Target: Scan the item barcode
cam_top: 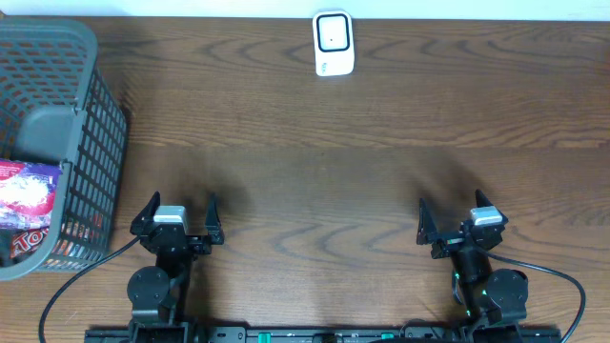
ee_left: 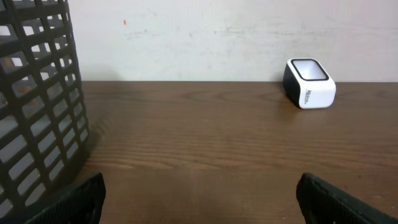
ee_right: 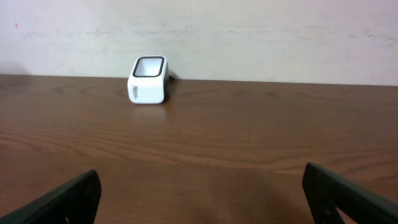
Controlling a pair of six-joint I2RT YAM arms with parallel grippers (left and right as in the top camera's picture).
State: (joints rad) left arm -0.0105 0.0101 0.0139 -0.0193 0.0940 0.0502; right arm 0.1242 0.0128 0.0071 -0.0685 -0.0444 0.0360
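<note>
The left claw [cam_top: 182, 211] and right claw [cam_top: 452, 211] are sitting spread wide and empty at the near edge of the desk [cam_top: 315, 191]. The packaged item [cam_top: 27, 195] is lying inside the grey mesh basket [cam_top: 91, 124] at far left, with the basket wall standing between it and the left claw. The white scanner [cam_top: 334, 43] is standing at the far edge.

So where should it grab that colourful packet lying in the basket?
Probably from straight above, through the basket's open top, since the mesh walls block the sides. The packet looks to lie fairly flat, so pinch its edge nearest the left fingers, which sit closest.
</note>
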